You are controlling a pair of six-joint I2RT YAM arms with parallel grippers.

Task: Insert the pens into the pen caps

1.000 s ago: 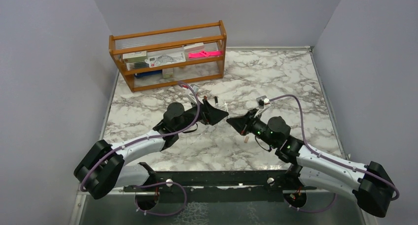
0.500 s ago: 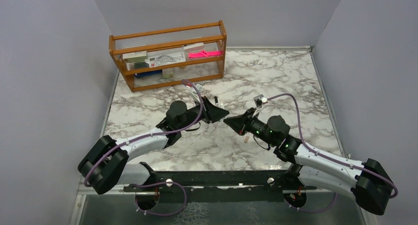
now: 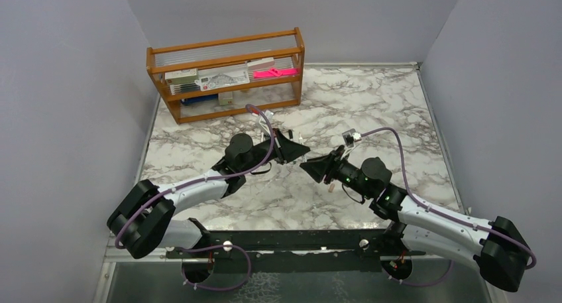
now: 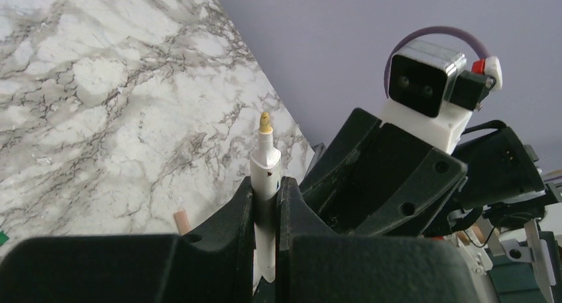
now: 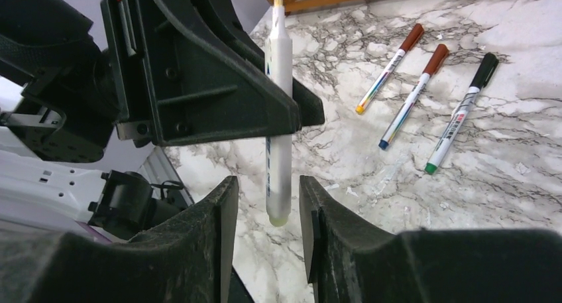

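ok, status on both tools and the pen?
Left tool shut on uncapped pen. Right tool open around its back end. Peach cap on table, unheld.

Top external looks down from far above the jaws. Both wrist views, close behind theirs, share the uncapped pen (image 4: 266, 164).

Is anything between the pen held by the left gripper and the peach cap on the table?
Yes: the open right gripper flanks the rear end of the pen, on the side of the cap.
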